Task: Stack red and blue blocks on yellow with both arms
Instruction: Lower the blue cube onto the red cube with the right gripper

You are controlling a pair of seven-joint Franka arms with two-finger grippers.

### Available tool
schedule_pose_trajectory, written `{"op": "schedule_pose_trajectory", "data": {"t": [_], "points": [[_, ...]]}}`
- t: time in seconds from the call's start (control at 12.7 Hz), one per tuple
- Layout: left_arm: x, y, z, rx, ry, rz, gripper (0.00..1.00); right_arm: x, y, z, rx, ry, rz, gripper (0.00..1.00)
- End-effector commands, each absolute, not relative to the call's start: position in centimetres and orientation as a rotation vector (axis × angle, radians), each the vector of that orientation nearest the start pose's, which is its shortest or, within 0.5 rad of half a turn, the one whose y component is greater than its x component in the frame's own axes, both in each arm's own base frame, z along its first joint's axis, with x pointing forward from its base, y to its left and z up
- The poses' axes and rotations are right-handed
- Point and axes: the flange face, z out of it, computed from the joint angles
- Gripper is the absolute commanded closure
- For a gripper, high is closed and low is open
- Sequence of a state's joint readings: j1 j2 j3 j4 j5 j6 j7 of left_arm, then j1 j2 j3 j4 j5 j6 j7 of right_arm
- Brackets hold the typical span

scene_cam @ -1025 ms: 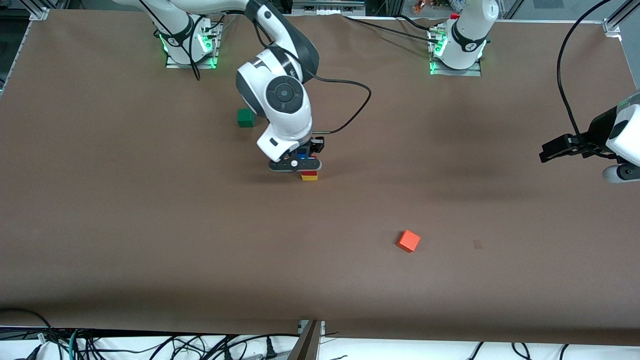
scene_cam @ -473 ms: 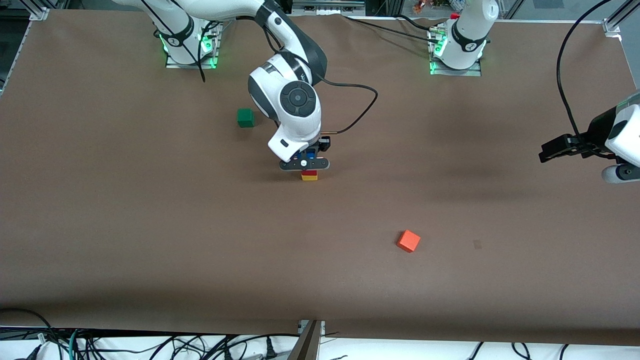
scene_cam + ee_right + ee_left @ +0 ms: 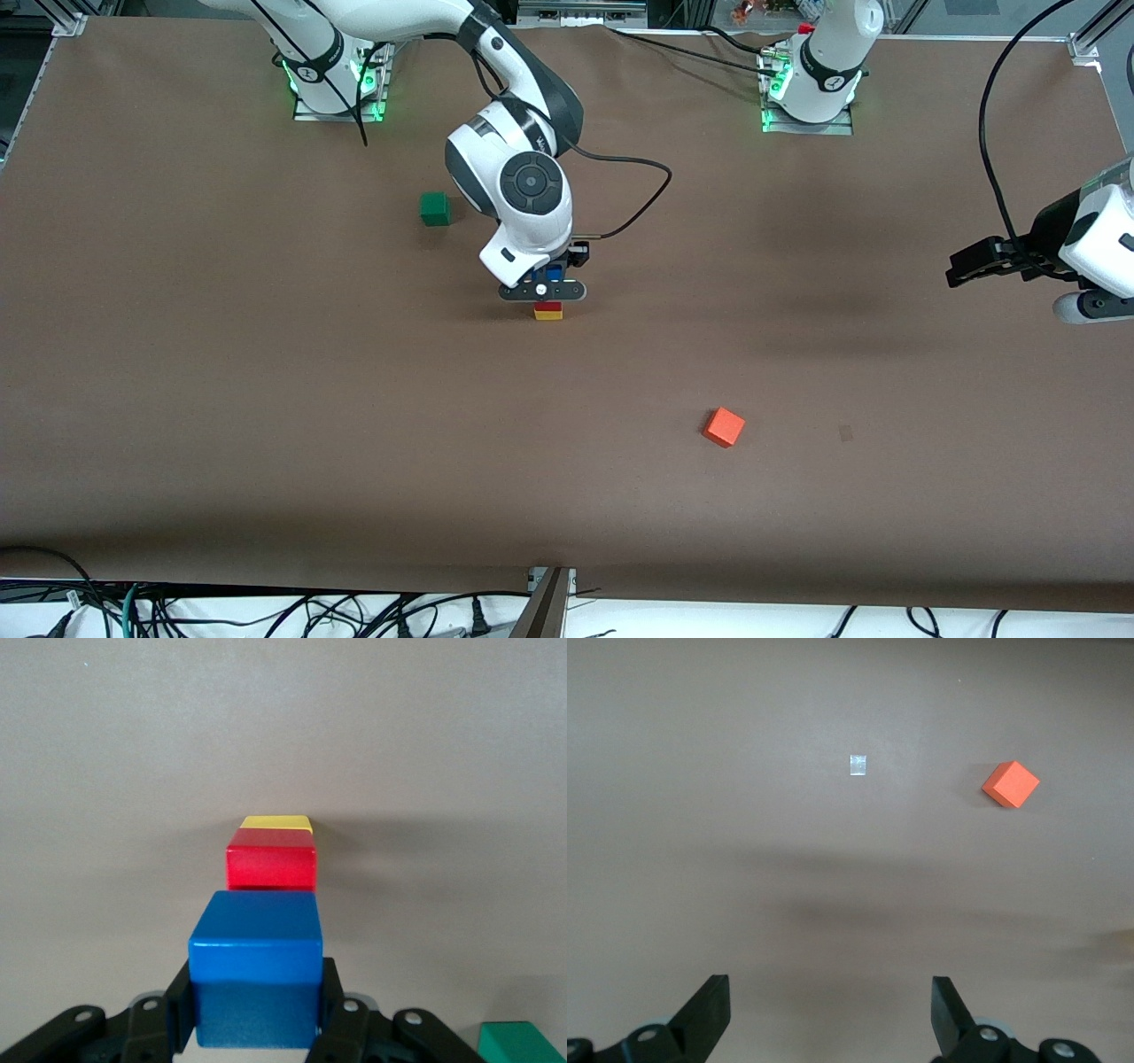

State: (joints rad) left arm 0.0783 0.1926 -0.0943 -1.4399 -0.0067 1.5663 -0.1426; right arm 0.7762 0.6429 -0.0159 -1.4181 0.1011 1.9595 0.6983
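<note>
The red block (image 3: 548,306) sits on the yellow cube (image 3: 548,314) near the table's middle; the right wrist view shows the red block (image 3: 271,858) over the yellow cube (image 3: 276,822). My right gripper (image 3: 542,288) is shut on the blue block (image 3: 553,272) and holds it just above the stack. In the right wrist view the blue block (image 3: 256,976) fills the gap at my right gripper (image 3: 256,1014). My left gripper (image 3: 961,268) is open and empty in the air at the left arm's end of the table; it also shows in the left wrist view (image 3: 831,1010).
An orange cube (image 3: 724,426) lies nearer the front camera than the stack, and shows in the left wrist view (image 3: 1010,784). A green cube (image 3: 434,209) lies toward the right arm's base, its corner in the right wrist view (image 3: 523,1042). A cable (image 3: 620,190) trails from the right arm.
My right gripper has lowered the blue block a little over the red and yellow stack. The left arm has drifted slightly.
</note>
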Motion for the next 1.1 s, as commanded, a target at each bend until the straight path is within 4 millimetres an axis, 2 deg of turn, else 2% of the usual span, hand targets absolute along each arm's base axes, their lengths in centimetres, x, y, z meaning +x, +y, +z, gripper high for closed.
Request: {"op": "schedule_pose_trajectory", "data": {"t": [0.0,0.24,1.03], "points": [[61.1,0.1,57.7,-3.164,-0.185,0.097,0.0,50.7,50.7,31.4,-3.13,-0.023,0.193,0.54],[61.1,-1.2,57.7,-3.164,-0.165,0.097,0.0,50.5,50.9,31.0,-3.137,-0.037,0.19,0.54],[61.3,-1.3,57.4,-3.165,-0.153,0.099,0.0,51.2,50.4,31.1,-3.139,-0.049,0.164,0.54]]}}
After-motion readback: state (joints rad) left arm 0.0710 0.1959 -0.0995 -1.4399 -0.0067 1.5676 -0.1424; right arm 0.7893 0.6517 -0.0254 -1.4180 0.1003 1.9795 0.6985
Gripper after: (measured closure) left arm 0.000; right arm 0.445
